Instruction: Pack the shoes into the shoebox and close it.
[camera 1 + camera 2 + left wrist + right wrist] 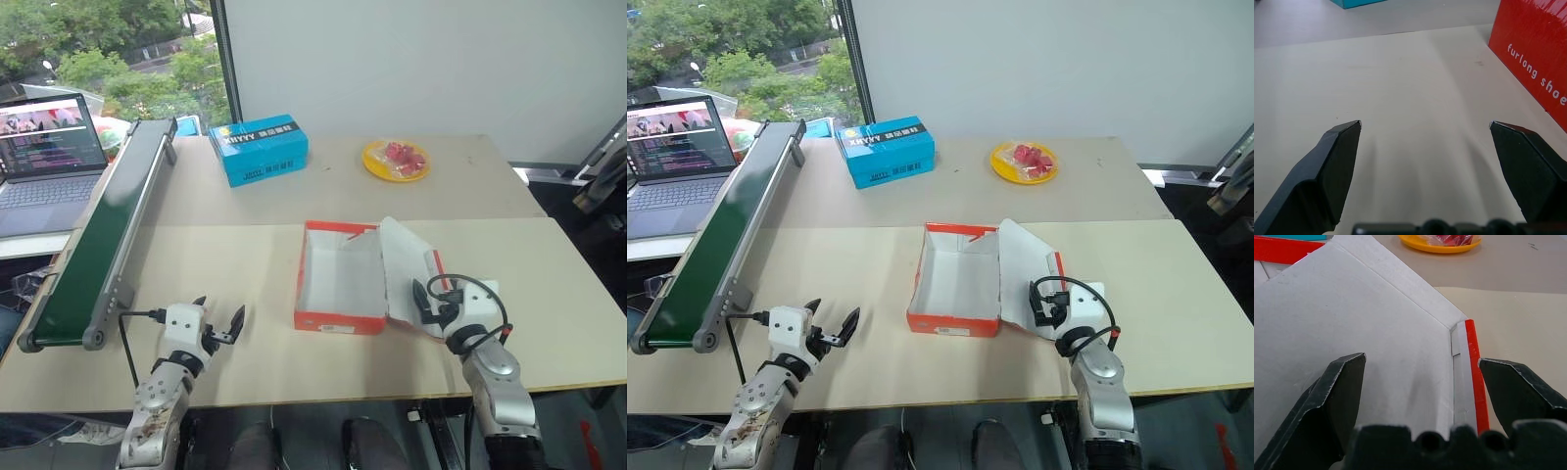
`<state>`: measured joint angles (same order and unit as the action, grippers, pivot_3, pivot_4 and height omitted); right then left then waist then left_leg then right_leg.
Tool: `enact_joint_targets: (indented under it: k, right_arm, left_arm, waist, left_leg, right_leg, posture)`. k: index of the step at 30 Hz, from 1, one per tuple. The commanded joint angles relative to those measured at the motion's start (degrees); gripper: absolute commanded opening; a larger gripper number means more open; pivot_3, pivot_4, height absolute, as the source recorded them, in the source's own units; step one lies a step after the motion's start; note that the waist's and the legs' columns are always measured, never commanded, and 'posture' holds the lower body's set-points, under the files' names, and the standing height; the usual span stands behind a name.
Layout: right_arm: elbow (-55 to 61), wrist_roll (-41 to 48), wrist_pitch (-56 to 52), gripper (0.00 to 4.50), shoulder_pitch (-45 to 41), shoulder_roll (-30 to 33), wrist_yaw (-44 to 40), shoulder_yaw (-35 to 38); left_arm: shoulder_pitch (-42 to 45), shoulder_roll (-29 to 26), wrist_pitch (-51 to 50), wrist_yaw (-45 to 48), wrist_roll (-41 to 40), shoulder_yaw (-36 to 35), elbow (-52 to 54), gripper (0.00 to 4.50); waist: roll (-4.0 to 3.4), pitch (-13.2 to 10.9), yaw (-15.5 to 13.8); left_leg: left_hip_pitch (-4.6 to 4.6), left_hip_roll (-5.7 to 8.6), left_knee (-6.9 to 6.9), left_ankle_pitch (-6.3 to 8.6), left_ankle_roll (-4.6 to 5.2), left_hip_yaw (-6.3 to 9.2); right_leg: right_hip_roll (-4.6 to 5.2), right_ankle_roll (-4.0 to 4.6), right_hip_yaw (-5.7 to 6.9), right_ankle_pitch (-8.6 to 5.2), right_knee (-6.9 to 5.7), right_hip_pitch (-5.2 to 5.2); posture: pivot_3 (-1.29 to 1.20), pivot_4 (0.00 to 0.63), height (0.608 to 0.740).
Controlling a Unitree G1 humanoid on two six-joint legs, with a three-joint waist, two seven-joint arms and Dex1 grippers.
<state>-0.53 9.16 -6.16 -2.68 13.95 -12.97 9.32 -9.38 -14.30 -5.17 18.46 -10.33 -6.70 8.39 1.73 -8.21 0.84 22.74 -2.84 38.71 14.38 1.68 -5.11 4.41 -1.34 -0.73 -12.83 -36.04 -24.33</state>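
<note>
The orange-red shoebox point(340, 321) lies open in the middle of the table, its white inside bare. Its lid point(409, 262) is folded out to the right and slopes up from the table. The shoes are out of view. My right gripper point(432, 293) is open at the lid's near edge, and in the right wrist view its fingers point(1337, 396) stand either side of the white lid panel point(1352, 323) and its red rim point(1474, 362). My left gripper point(221, 313) is open above bare table, left of the box, whose red side wall point(1537, 58) appears beside it.
A blue carton point(259, 149) and a yellow plate of red items point(396, 160) sit at the back of the table. A long green conveyor point(108, 230) runs along the left side, with a laptop point(44, 157) beyond it. The table's front edge is just behind both grippers.
</note>
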Motion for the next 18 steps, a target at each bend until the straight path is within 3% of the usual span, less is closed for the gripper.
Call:
enact_joint_targets:
  k: [1,10,14,18]
  right_arm:
    - [1.32,-0.65,1.82,4.44,-0.23,0.14,0.14,-0.1]
    - [3.13,-1.32,-4.08,4.44,-13.09,3.81,2.27,0.93]
    - [-1.24,0.42,-7.39,4.44,-22.7,5.17,-3.88,-2.81]
    - [-4.3,2.75,-10.61,4.44,-28.95,4.11,-9.03,-5.18]
  left_arm:
    - [0.53,-0.47,1.49,0.01,0.17,-0.55,0.69,4.5]
    - [12.94,-5.18,-8.79,-5.34,-3.41,-9.48,4.77,4.5]
    - [18.5,-7.32,-17.11,-7.4,-5.62,-11.25,8.92,4.5]
    - [18.39,-7.6,-23.6,-9.22,-6.63,-11.79,13.39,4.5]
  waist:
    - [0.0,0.0,0.0]
    - [0.01,-0.01,0.15]
    - [0.02,-0.02,0.18]
    - [0.02,-0.02,0.23]
  left_leg:
    - [0.0,0.0,0.0,0.0,0.0,0.0]
    - [0.0,0.02,0.06,-0.01,0.0,0.02]
    - [0.09,0.06,0.01,0.01,0.01,0.04]
    - [0.09,0.04,0.02,0.01,0.01,0.05]
  right_leg:
    - [0.0,0.0,0.0,0.0,0.0,0.0]
    - [-0.06,0.0,0.0,0.02,-0.03,-0.01]
    - [-0.04,-0.05,0.04,0.02,0.01,-0.04]
    - [-0.03,-0.07,0.04,0.05,-0.01,-0.03]
  posture:
    - [0.0,0.15,0.74]
    - [0.0,0.15,0.74]
    - [0.0,0.15,0.74]
    - [0.0,0.15,0.74]
